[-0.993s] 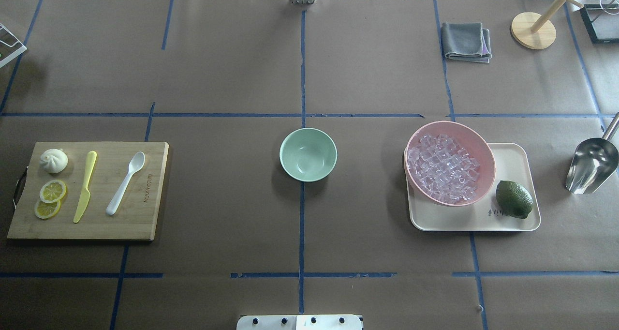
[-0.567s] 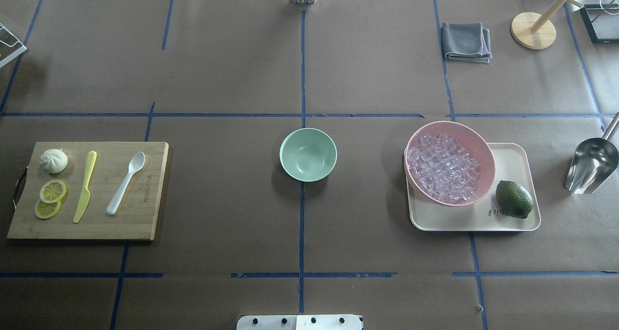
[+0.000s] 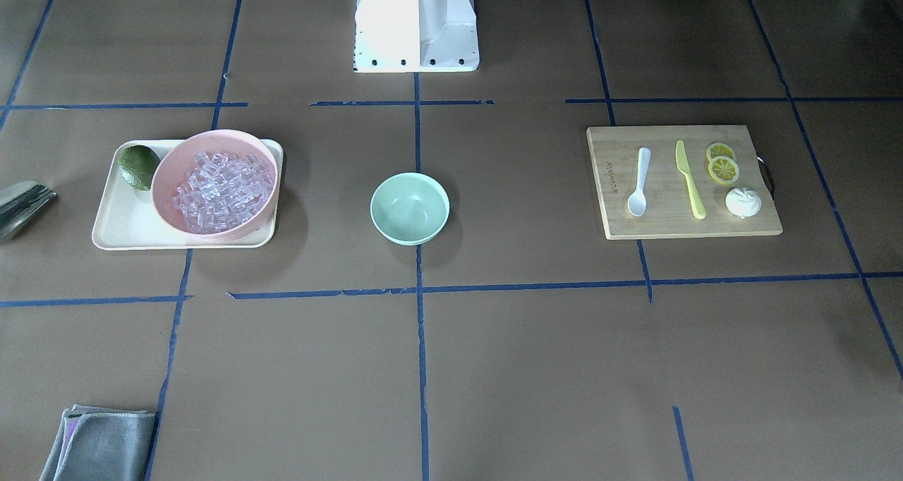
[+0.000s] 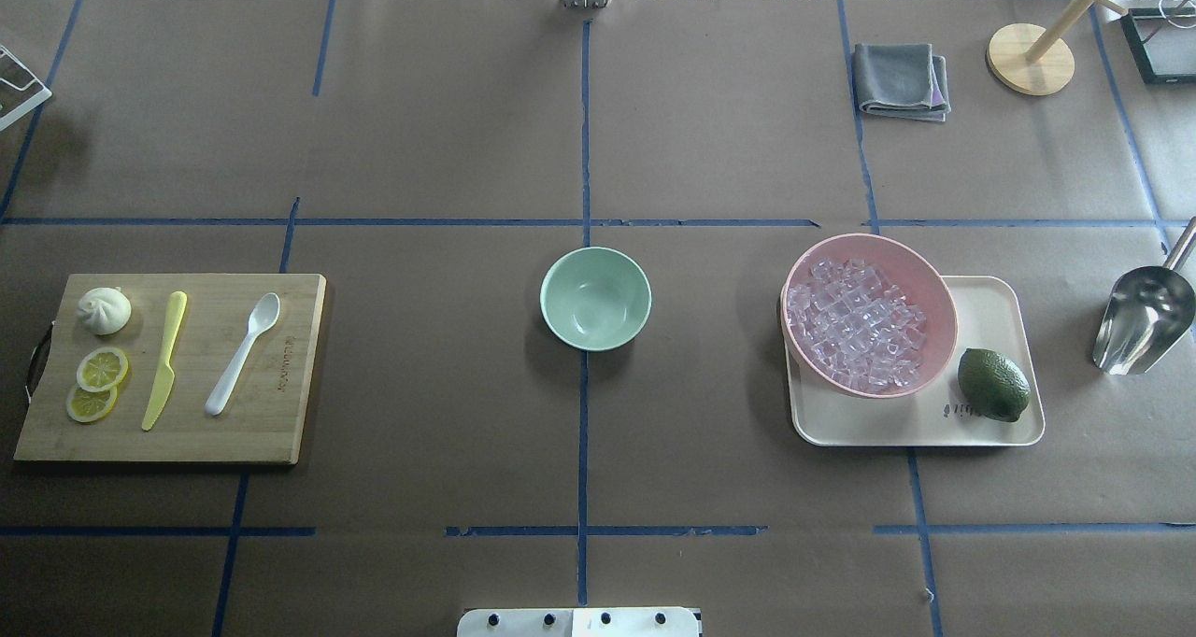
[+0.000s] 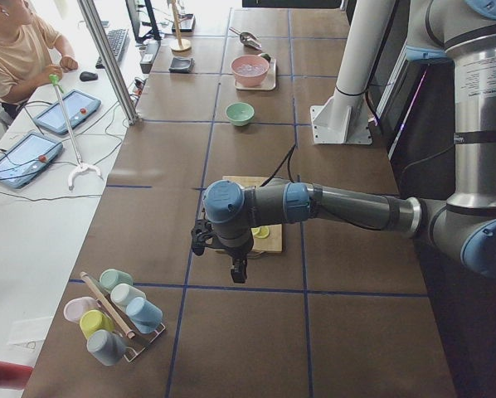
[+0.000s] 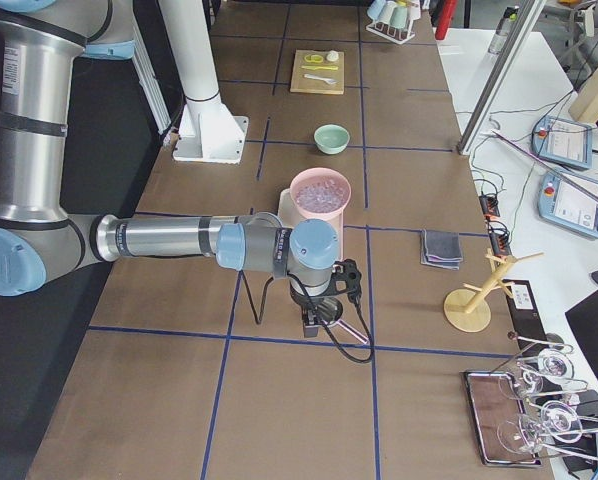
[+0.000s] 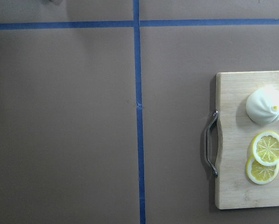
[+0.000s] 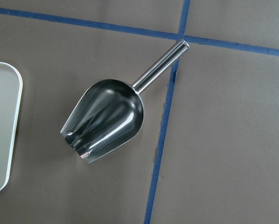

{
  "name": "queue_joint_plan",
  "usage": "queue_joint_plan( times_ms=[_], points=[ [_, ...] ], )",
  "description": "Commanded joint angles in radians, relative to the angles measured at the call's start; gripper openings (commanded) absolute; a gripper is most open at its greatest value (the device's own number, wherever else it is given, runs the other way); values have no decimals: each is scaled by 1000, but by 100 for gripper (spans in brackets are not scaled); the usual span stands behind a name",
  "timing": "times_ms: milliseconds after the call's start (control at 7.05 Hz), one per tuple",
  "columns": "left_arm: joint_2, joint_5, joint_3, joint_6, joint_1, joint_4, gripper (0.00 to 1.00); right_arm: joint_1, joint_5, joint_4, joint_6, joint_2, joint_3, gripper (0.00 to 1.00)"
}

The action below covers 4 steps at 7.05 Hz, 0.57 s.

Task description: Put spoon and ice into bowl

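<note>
The white spoon [image 4: 243,353] lies on the wooden cutting board [image 4: 271,413] at the left, scoop end away from me; it also shows in the front view [image 3: 639,182]. The mint-green bowl [image 4: 595,298] stands empty at the table's centre. Many clear ice cubes [image 4: 855,324] fill the pink bowl [image 4: 942,291] at the right. My left gripper [image 5: 238,269] hangs above the table just outside the board's handle end. My right gripper [image 6: 311,325] hangs over the metal scoop [image 8: 104,119]. Both are open.
On the board lie a yellow-green knife [image 4: 165,357], a white bun [image 4: 104,309] and lemon slices [image 4: 98,383]. The pink bowl sits on a cream tray [image 4: 990,310] with a lime [image 4: 992,384]. A grey cloth [image 4: 902,79] and a wooden stand [image 4: 1030,58] are far right.
</note>
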<state>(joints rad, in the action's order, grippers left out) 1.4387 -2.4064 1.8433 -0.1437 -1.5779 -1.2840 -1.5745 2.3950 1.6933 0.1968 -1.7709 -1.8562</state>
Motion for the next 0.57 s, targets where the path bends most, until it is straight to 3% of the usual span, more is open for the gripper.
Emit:
queue_joint_plan(
  times_ms=[0,425],
  points=[
    [-17,0,1,-2,-1,-1,100,40,9,-1,-22,-10,-69,100],
    [-17,-13,8,-2,1,-5,100,245,36,-3,-359,31,-239,100]
  ],
)
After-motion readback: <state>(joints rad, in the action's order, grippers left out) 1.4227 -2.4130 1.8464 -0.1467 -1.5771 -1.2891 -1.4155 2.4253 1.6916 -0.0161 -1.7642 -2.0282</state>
